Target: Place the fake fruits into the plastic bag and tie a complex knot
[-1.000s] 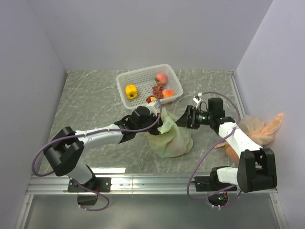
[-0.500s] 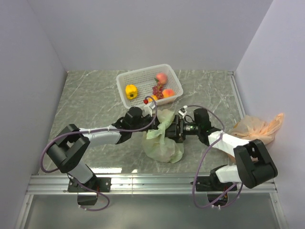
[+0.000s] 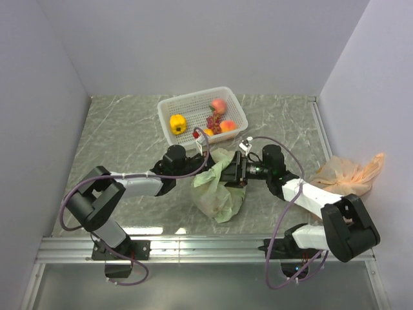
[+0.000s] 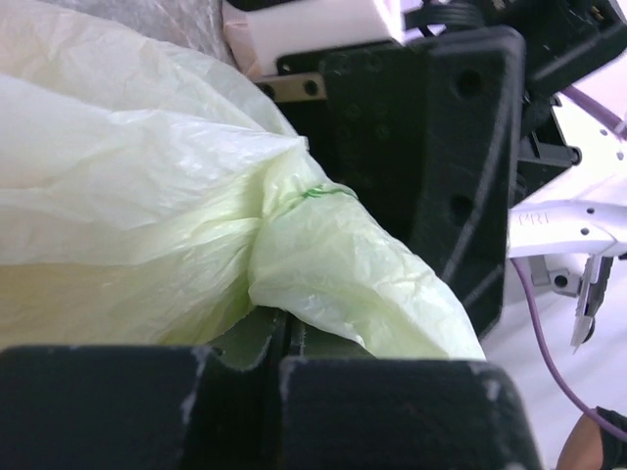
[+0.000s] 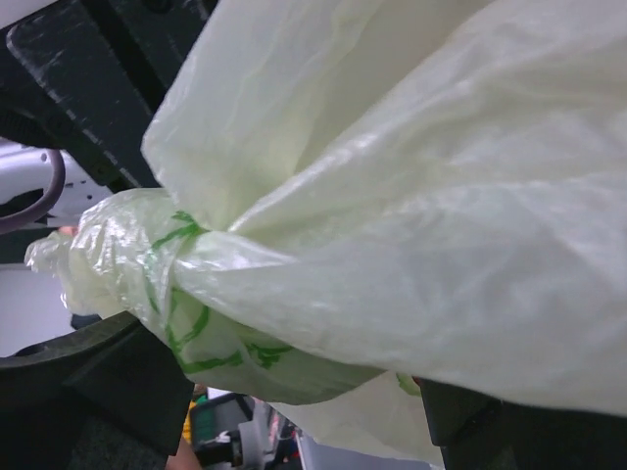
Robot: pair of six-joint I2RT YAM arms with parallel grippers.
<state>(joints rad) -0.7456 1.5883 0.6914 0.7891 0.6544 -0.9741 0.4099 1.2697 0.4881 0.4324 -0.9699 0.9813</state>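
Left claw and right claw both pinching plastic bag, green print unreadable

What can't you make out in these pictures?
Bag contents: top view, crumpled plastic hides them.
Knot: both wrist views, only a bunched twist shows, edges cut off the rest.
Right gripper: right wrist view, plastic fills the gap, grip unclear.

Pale green plastic bag sits bulging, handles twisted tight
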